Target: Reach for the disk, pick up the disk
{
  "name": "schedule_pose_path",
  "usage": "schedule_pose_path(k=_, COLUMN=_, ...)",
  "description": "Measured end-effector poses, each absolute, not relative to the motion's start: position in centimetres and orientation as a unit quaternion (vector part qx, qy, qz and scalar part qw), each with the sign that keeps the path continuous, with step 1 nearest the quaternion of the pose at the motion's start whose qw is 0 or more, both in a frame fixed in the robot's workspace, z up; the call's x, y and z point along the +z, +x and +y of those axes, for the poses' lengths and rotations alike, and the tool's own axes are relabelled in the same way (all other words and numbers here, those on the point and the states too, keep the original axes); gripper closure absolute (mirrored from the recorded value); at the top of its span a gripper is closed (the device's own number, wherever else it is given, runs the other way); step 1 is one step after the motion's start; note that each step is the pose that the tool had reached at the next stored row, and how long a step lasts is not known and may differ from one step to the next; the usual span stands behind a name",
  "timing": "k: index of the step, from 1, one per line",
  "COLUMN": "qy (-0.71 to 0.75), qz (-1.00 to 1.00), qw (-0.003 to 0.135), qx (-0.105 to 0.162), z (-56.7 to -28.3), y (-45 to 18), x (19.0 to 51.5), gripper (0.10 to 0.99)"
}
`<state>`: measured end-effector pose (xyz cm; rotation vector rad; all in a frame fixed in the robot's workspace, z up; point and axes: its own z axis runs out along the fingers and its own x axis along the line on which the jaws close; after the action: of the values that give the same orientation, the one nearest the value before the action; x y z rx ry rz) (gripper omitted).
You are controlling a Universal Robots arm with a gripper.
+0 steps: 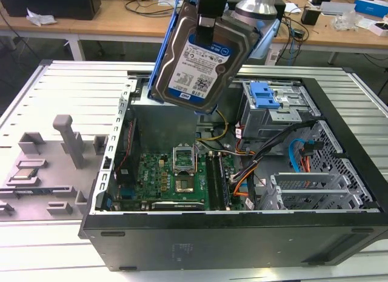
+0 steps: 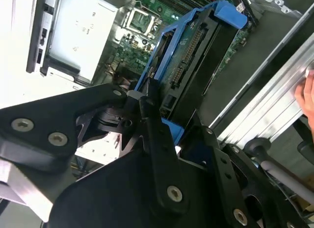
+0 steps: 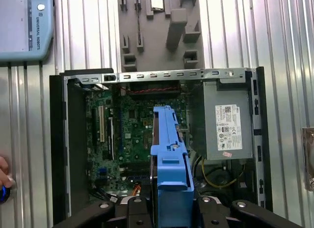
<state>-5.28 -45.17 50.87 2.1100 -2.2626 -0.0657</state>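
Disk (image 1: 197, 60) is already off the chassis: held in the air in the upper centre of the exterior view, tilted, label side facing the camera, hanging over the open computer case (image 1: 339, 233). Gripper (image 1: 212, 18) has it from the top, fingers (image 2: 152, 115) clamped across the disk's flat faces, one finger on the label side of the metal body. Main risk as I read it: the tilted drive could pivot or slip out. Straight below is the motherboard (image 1: 176, 179) with its open CPU socket (image 1: 184, 159), so a drop would land on the worst possible spot. Second risk: the orange and black cables (image 1: 254, 167) near the drive cage (image 1: 276, 109) sit just beside the disk's lower corner, so any sideways swing could snag them. Also a person's hand (image 3: 4, 176) rests at the left edge in the first wrist view, close to the case.
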Motion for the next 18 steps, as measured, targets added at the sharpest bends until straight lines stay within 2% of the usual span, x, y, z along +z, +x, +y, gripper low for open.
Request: schedule_pose_path(k=18, qy=0.682, qz=-0.731, qw=0.024, qx=-0.021, z=-50.0, y=-5.3, x=50.8, gripper=0.722)
